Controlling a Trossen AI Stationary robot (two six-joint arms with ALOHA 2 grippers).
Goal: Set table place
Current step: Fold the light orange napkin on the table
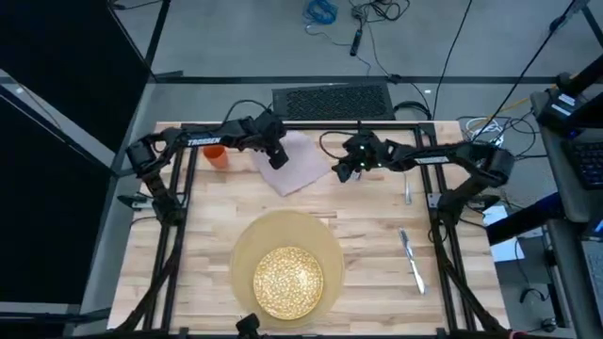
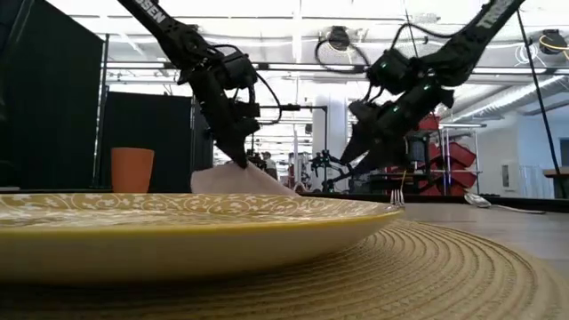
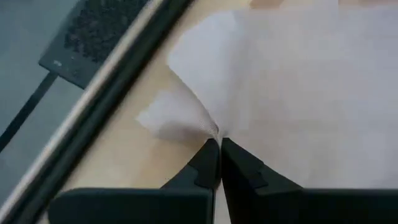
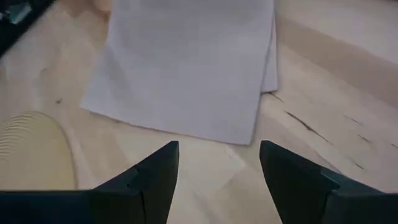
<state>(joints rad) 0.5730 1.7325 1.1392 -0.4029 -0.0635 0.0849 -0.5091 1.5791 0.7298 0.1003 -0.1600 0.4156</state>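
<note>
The left pincer is pressed together, pinching a corner of the napkin, which lies at the table's far side. The right pincer hovers spread just beside the napkin.

we see a pale wooden plank counter framed in black metal rail. on it lies a round woven tan mat under a round plate speckled in gold scrollwork. the soft cloth napkin is pinkish-grey, the small cup plain orange, the steel cutlery silver.
</note>
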